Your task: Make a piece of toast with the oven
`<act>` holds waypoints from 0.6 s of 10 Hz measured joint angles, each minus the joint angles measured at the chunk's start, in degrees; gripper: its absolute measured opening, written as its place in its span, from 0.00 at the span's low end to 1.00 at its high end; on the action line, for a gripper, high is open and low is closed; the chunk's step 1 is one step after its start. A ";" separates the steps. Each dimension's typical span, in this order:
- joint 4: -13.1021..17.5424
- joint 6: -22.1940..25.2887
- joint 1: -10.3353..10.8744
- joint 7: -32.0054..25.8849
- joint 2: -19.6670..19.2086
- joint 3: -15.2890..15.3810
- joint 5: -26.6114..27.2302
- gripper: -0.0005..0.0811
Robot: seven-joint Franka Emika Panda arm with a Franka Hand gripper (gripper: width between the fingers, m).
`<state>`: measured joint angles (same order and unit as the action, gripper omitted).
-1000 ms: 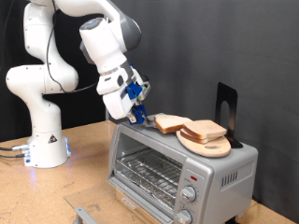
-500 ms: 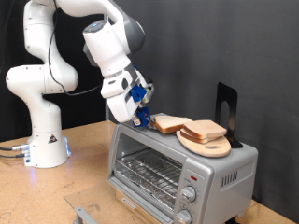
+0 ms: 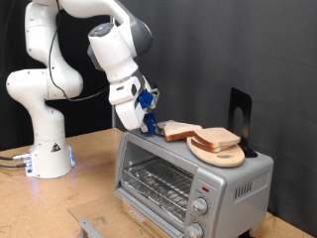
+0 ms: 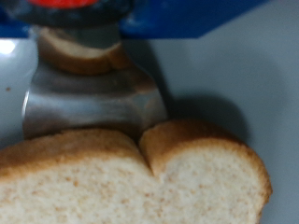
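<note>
Resting on top of the silver-grey metal toaster oven (image 3: pixel 188 174), the pale tan, brown-crusted bread slice (image 3: pixel 180 130) meets the gripper (image 3: pixel 151 125), whose opening cannot be judged. Light, soft, crumbly bread; pinch at crust edges.

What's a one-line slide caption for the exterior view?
Panda gripper at the edge of a bread slice lying on top of the toaster oven, beside a second slice on a round wooden board.
</note>
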<state>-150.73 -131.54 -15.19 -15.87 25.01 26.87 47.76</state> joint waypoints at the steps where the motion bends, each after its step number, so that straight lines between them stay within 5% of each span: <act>1: -0.36 0.02 0.03 0.00 0.59 0.00 0.23 0.61; 6: -0.60 -0.66 0.18 -1.36 2.58 -0.19 5.96 0.61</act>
<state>-151.33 -132.20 -15.01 -17.23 27.59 26.68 53.72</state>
